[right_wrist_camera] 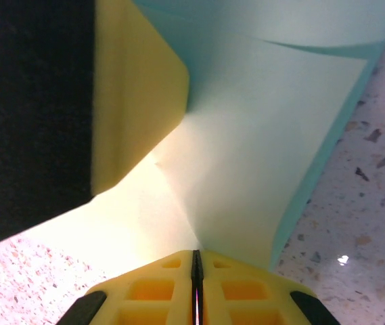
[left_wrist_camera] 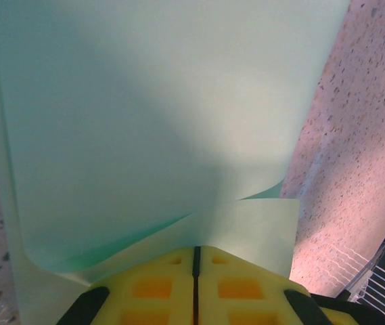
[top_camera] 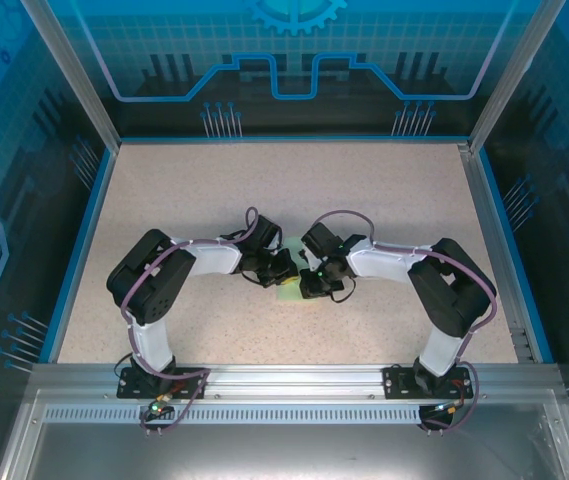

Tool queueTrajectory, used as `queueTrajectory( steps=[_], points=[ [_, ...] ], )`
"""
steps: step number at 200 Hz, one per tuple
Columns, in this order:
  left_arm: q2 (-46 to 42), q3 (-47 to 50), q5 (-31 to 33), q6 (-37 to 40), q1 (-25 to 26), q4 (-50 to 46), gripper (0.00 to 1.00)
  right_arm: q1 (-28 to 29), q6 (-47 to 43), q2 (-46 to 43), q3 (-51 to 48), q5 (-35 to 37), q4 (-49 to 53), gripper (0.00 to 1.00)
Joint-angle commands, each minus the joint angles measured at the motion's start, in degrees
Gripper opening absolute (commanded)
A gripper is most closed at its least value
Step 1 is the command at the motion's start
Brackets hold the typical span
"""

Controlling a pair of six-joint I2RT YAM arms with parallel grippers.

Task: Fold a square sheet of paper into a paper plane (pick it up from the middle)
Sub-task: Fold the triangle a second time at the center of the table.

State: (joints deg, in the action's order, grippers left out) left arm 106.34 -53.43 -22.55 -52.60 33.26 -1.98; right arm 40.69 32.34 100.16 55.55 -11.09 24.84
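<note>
1. The left gripper [left_wrist_camera: 195, 261] has its yellow fingertips pressed together with only a hairline slit between them, and it's pinching the square sheet of pale mint-green paper [left_wrist_camera: 151, 122]. In the left wrist view the sheet stretches away from the tips, mostly flat on the table. A shorter flap overlaps in front, so there's more than one layer there.
2. The right gripper [right_wrist_camera: 195, 261] is nearly shut too, but it's pressing down on the fold of the paper, which fans out from its tips. The yellow block on the left of that view looks to me like the left gripper's finger [right_wrist_camera: 138, 101], touching the sheet close by.
3. From overhead, the two grippers sit nose to nose near the middle of the speckled beige tabletop [top_camera: 194, 190]. Only a sliver of green peeks out between and just below them.
4. My read is that it's mid-fold and fairly early, since I can't see any dart shape yet.
5. To do this bit well:
   - Move both arms as one unit, because thin paper will slip or tear if the grippers pull apart.
   - Line the edges up first, then press the bend flat against the table to set the crease.
   - Ease off one side at a time so the sheet doesn't spring back.
6. Watch out for how close the two sets of tips are, since the grippers could easily bump each other.
</note>
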Motion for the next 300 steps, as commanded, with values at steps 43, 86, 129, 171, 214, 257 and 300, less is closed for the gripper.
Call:
queueTrajectory(
  steps=[43, 86, 129, 171, 214, 257, 300],
  points=[
    [3.8, 1.0, 3.9, -0.5, -0.2, -8.0, 0.07, -1.2, -0.7, -0.4, -1.4, 0.0, 1.9, 0.1],
    [3.8, 1.0, 3.9, -0.4, -0.2, -8.0, 0.07, -1.4, -0.6, -0.5, -2.2, -1.9, 1.4, 0.11],
    [3.8, 1.1, 3.9, -0.4, -0.2, -8.0, 0.07, -1.7, -0.1, 0.3, -2.7, -2.3, 1.1, 0.11],
    [4.0, 1.2, 3.9, -0.4, -0.1, -8.0, 0.07, -2.3, -0.2, 0.3, -4.0, -2.8, 0.5, 0.1],
    [4.1, 1.1, 4.2, -0.4, -0.2, -8.5, 0.07, -3.3, -0.9, 0.5, -7.0, -3.8, -0.8, 0.11],
    [4.6, 1.2, 4.9, -0.9, -0.2, -9.6, 0.07, -4.3, -1.4, -0.1, -10.0, -5.5, -3.4, 0.11],
    [4.6, 1.2, 5.1, -0.8, -0.1, -9.9, 0.06, -5.4, -0.6, -1.4, -13.0, -8.0, -7.2, 0.12]
  ],
)
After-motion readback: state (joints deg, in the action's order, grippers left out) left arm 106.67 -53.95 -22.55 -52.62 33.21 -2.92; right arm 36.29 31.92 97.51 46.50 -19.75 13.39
